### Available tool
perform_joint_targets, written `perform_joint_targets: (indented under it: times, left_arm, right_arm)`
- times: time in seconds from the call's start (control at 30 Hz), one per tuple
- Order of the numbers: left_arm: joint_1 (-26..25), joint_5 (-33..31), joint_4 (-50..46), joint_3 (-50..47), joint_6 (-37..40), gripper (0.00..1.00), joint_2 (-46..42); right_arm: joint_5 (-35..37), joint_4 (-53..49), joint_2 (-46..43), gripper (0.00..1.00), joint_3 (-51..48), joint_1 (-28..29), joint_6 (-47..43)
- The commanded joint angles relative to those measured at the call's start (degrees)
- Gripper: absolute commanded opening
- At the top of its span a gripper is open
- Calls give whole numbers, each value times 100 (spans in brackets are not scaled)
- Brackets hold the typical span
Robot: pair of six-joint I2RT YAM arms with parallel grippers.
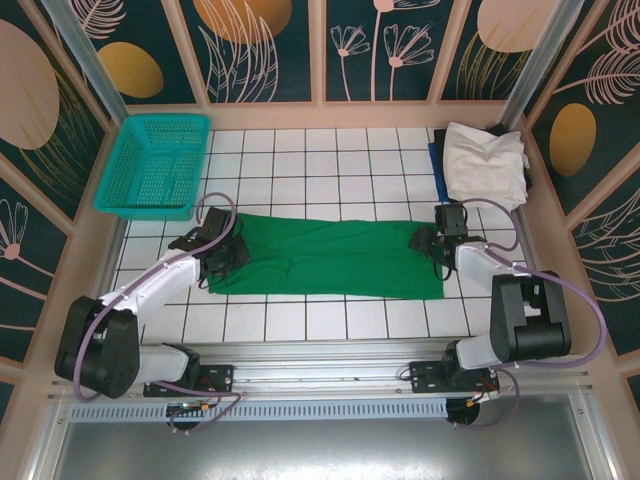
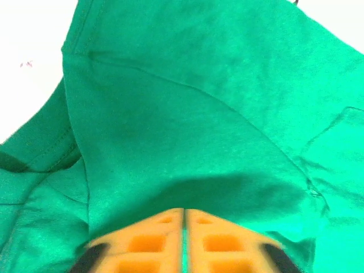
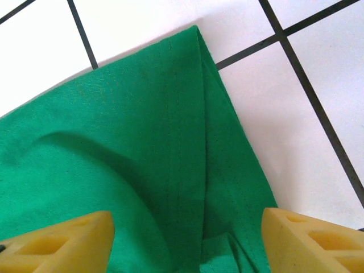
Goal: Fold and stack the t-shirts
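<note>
A green t-shirt (image 1: 330, 255) lies flat as a long folded strip across the middle of the tiled table. My left gripper (image 1: 225, 252) is at its left end, and in the left wrist view its orange jaws (image 2: 185, 213) are shut with a thin line of green cloth (image 2: 199, 114) between them. My right gripper (image 1: 432, 243) is at the shirt's right end. It (image 3: 187, 219) stands open, its yellow fingers either side of the hemmed corner of the cloth (image 3: 142, 142). An off-white t-shirt (image 1: 485, 160) sits folded at the back right on a blue one (image 1: 437, 165).
A teal mesh basket (image 1: 155, 165) stands at the back left corner. Patterned walls close the table on three sides. A bit of black cloth (image 1: 497, 130) shows behind the off-white shirt. Bare white tiles (image 1: 330, 155) lie behind the green shirt.
</note>
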Motion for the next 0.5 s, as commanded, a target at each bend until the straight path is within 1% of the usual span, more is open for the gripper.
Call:
perform_joint_targets:
  times: [0.0,0.07,0.13,0.2,0.3,0.47]
  left_arm:
    - [2,-40,-579,146,163,22,-236]
    - [-188,62,-550,-10,142,26,-423]
    - [-567,154,-479,-213,-42,34,-518]
    - [-857,250,-323,-456,-249,39,-505]
    - [-919,269,-37,-729,-375,40,-389]
    - [-917,-25,-5,-348,-204,39,198]
  right_arm:
    - [-213,227,-279,69,-147,-15,24]
    - [-303,286,-342,69,-200,-11,24]
    - [-396,347,-355,69,-241,-15,33]
    - [-463,382,-345,69,-249,-13,37]
    - [-539,448,-343,69,-258,-5,51]
    - [-547,422,-354,69,-243,1,16]
